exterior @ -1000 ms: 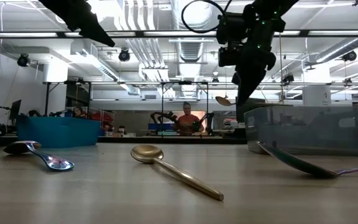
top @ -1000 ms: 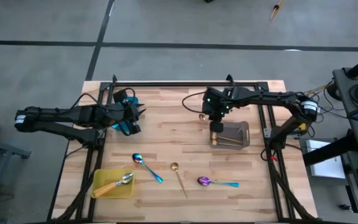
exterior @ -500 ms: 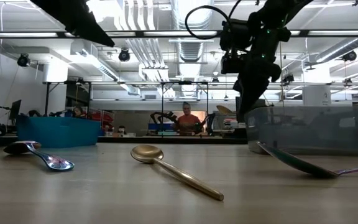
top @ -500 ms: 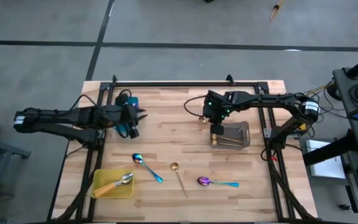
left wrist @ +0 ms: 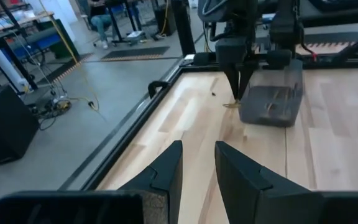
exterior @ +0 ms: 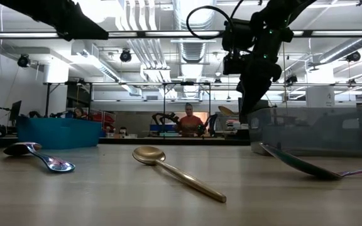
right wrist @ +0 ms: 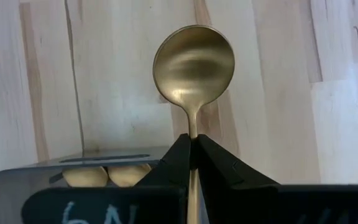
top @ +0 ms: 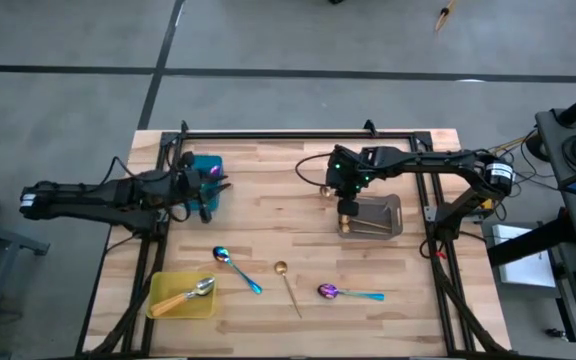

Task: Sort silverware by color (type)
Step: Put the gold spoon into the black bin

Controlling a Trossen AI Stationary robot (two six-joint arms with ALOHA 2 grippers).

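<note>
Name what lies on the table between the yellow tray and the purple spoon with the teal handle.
In the high view, two spoons lie between the yellow tray and the purple spoon: a blue spoon, then a gold spoon.

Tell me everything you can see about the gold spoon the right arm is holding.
The gold spoon is thin, with a matte brushed-metal look, a round shallow bowl and a narrow stem. The right end effector is shut on the stem just behind the bowl, so the bowl sticks out past the fingertips and part of the handle shows between the fingers. It hangs in the air over the wooden table, at the edge of the grey tray, which already holds two more gold spoon bowls. Nothing else touches it.
</note>
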